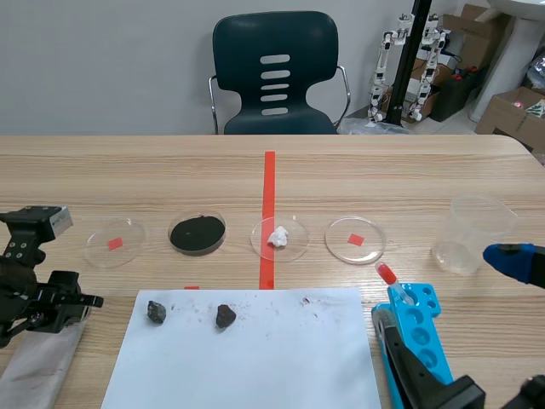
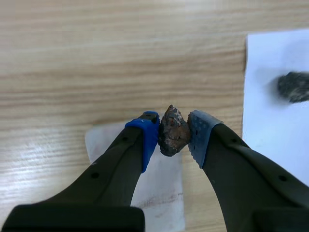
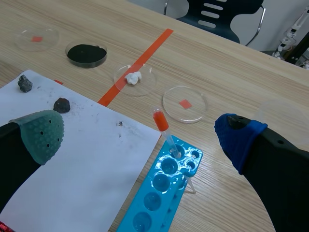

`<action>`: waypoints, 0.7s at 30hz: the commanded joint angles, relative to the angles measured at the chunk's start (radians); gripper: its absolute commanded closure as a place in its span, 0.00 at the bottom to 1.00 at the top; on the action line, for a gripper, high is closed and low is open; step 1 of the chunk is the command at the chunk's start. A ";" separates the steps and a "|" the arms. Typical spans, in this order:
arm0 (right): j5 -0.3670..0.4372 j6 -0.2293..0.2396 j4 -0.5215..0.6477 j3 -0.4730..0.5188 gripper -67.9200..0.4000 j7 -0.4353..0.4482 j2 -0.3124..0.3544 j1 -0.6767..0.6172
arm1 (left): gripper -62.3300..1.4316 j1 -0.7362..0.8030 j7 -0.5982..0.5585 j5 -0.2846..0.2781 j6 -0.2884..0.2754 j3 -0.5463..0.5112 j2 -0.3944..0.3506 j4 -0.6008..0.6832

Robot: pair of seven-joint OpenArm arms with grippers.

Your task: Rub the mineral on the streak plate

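Note:
My left gripper (image 2: 174,133) is shut on a small brown, rough mineral (image 2: 173,131), pinched between its blue pads. It hangs just above a white streak plate (image 2: 104,140) lying on the wood, left of the white paper sheet (image 2: 275,121). In the scene view the left gripper (image 1: 72,302) sits at the left table edge over the streak plate (image 1: 38,362). Two dark rocks (image 1: 156,311) (image 1: 225,316) lie on the paper (image 1: 255,358). My right gripper (image 3: 142,133) is open and holds nothing, above the paper's right edge and a blue rack.
Behind the paper stands a row of petri dishes: one with a red mark (image 1: 115,241), one with black powder (image 1: 197,233), one with a white lump (image 1: 279,239), another with a red mark (image 1: 355,239). A clear cup (image 1: 468,234) and blue tube rack (image 1: 417,328) stand at the right.

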 commanded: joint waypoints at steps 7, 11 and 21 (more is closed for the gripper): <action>0.006 0.000 0.005 0.002 0.00 0.015 0.008 0.009 | 0.86 0.144 -0.367 0.109 0.001 -0.003 -0.043 0.241; 0.006 0.000 0.005 0.002 0.00 0.015 0.008 0.009 | 0.86 0.225 -0.506 0.154 -0.001 -0.008 -0.063 0.343; 0.006 0.000 0.005 0.002 0.00 0.015 0.008 0.009 | 0.86 0.435 -0.542 0.219 -0.001 -0.112 -0.066 0.508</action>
